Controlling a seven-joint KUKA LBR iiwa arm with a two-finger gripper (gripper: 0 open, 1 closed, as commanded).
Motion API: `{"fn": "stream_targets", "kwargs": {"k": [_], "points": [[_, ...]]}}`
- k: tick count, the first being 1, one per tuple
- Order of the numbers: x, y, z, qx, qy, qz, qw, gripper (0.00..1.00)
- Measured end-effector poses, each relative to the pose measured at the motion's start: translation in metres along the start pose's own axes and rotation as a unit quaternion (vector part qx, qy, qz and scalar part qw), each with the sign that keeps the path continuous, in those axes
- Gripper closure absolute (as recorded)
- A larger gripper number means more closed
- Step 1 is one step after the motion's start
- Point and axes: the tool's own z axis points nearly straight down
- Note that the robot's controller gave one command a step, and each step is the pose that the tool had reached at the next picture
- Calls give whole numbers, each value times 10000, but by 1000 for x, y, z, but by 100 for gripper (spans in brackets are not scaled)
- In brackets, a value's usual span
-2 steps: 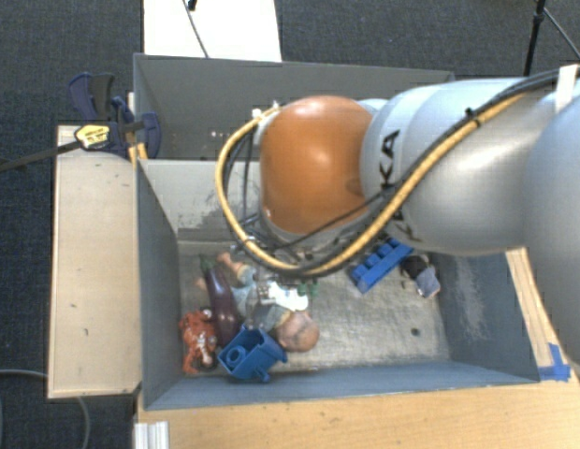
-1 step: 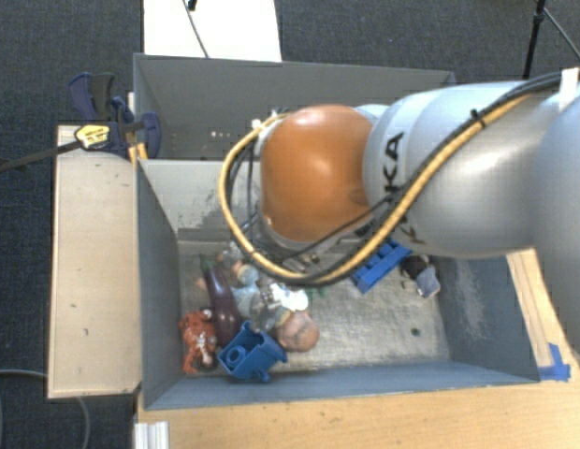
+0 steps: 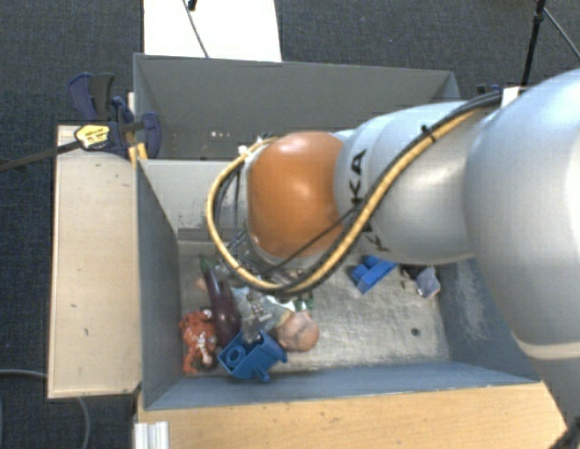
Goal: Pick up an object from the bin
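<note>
Lying loose, two blue blocks [image 3: 253, 355] [image 3: 369, 274], one pinkish ball [image 3: 297, 332]

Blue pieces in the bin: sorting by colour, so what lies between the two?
Camera view: a pinkish round thing beside the front blue piece, then bare floor to the right blue piece.

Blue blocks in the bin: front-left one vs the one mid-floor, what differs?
Size: the front-left blue block looks bigger than the mid-floor blue block. Neighbours: the front-left one sits in a heap beside a reddish-brown toy and a pinkish round thing; the mid-floor one lies apart from that heap. Shared: both blue and angular.
</note>
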Motion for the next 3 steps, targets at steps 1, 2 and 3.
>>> {"fn": "stream_targets", "kwargs": {"k": [1, 2, 3], "points": [[-1, -7, 23, 2, 58, -462, 9989, 100], [-1, -7, 23, 1, 59, -459, 9989, 100], [-1, -9, -14, -2, 80, -548, 9985, 100]]}}
